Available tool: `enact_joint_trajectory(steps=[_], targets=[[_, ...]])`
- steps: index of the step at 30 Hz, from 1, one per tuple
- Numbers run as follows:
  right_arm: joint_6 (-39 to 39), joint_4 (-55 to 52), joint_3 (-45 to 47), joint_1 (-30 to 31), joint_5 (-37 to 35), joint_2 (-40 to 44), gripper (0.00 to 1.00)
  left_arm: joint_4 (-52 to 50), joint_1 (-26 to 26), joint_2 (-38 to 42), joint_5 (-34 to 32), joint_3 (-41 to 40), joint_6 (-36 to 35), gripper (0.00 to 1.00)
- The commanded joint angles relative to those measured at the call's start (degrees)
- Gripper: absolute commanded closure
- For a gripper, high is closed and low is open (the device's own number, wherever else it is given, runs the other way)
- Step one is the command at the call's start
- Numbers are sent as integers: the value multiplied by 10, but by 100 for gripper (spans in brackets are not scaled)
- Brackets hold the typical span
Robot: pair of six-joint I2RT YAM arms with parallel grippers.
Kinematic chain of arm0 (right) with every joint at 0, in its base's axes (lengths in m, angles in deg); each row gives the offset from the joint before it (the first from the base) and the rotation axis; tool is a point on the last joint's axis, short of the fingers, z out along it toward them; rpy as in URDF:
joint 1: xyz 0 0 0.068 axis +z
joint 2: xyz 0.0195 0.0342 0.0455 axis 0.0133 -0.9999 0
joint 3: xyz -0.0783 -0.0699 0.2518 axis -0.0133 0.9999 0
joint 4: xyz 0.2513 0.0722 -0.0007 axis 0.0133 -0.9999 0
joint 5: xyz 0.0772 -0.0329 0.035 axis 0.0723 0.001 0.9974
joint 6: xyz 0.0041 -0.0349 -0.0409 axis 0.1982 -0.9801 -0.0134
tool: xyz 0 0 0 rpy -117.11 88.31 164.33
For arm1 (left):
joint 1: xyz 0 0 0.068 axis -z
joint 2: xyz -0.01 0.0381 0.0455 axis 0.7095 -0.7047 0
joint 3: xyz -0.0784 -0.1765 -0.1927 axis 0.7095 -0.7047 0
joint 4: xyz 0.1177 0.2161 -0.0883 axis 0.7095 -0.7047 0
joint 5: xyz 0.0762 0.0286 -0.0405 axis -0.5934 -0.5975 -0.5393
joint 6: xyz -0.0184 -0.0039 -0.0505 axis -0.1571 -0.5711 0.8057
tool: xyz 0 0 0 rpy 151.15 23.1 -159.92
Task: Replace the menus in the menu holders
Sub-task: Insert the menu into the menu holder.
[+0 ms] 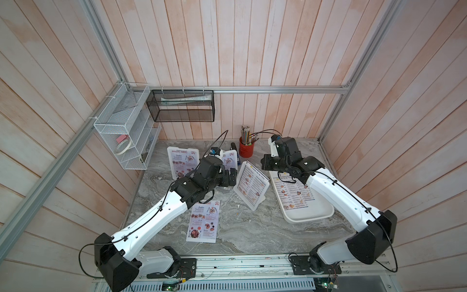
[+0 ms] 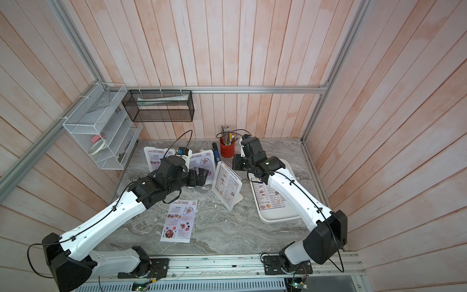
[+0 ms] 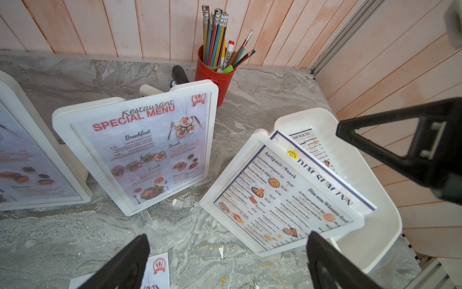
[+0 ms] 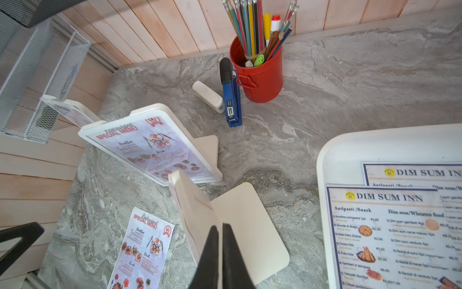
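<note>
Here we see the left gripper [image 3: 227,236] spread wide, facing the Dim Sum Inn menu holder [image 3: 235,228] — the right gripper [image 4: 220,229], jaws pressed together, hovers behind it.

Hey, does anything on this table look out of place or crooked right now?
Yes. The Dim Sum Inn menu is only partly in its menu holder: its title strip sticks out past the frame's edge. A loose Special Menu sheet lies flat on the table, and small paper scraps dot it.
</note>
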Motion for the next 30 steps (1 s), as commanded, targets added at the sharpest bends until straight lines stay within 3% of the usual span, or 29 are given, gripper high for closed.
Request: enact_joint_trajectory(steps=[1,12,30], targets=[[13,-32,-20,27,-74,-19,92,-1,-3,16,-12,-11,4,0],[14,-36,-28,64,-99,-44,93,-5,-7,35,-14,-25,5,0],[15,-30,-14,72,-93,-48,90,-5,-9,36,-13,-28,5,0]])
